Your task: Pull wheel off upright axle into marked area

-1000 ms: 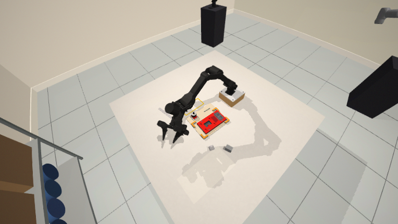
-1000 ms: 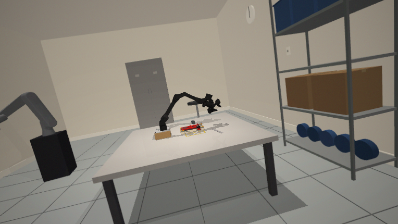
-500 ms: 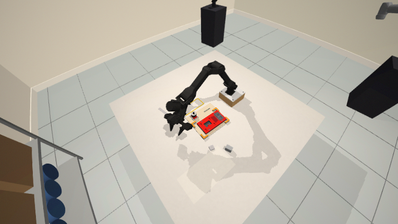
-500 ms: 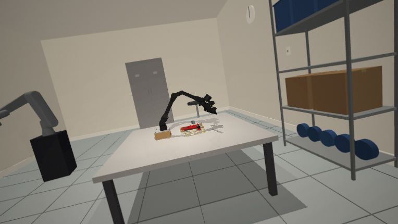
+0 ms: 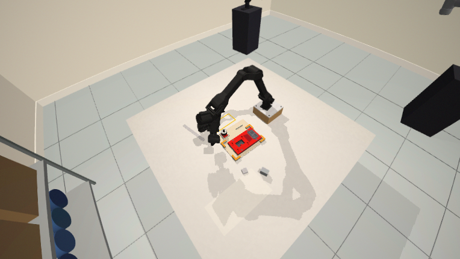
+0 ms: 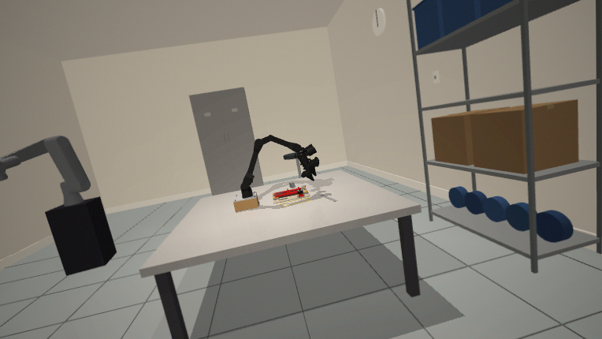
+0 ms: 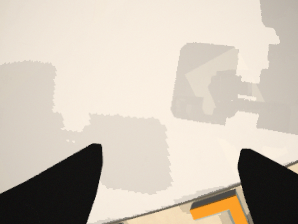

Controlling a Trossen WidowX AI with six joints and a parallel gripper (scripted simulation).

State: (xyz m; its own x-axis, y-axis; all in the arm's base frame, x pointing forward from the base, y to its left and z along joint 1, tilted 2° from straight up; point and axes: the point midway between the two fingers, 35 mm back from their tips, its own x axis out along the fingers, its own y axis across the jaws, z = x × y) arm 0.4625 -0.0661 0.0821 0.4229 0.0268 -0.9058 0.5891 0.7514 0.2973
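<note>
The small dark wheel [image 5: 224,131] [image 6: 300,192] with a light centre sits on the upright axle at the corner of the pale board, on a small red base. The axle itself is too small to make out. The marked area is a yellow outline [image 5: 232,116] [image 6: 295,203] on the table beside the board, partly hidden by the arm in the top view. My gripper [image 5: 212,142] [image 6: 311,178] [image 7: 171,156] is open and empty, above the table just off the board's wheel-side end. The wheel is not in the wrist view.
The pale board [image 5: 238,123] carries a red plate [image 5: 245,141] [image 6: 287,193] between orange corner brackets [image 5: 236,157] [image 7: 215,205]. Two small grey blocks [image 5: 244,171] [image 5: 264,171] lie on the table beyond the board. The arm's base box [image 5: 268,113] [image 6: 246,204] stands near the marked area.
</note>
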